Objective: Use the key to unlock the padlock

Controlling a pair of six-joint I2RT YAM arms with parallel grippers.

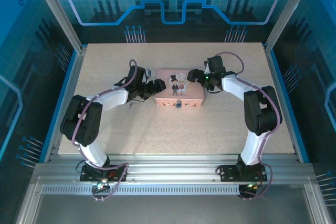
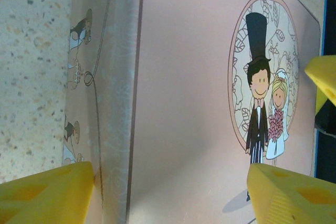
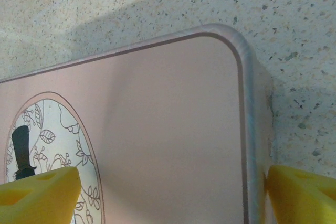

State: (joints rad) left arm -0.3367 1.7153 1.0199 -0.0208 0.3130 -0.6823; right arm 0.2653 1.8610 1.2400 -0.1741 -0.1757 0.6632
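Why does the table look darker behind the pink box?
Right wrist view: a soft shadow lies on the table beyond the pink tin. Left wrist view: the small shadow on the lid is part of the printed picture.

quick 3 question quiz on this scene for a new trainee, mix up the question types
1. Multiple choice: the padlock sits on which part of the pink tin? A) its near side wall B) its far side wall C) the middle of its lid
2. True or false: the left gripper is shut on the padlock.
3. Fill in: the right gripper straddles the tin's rounded corner edge with its jaws ____.

Key: 1 A; 2 false; 3 open
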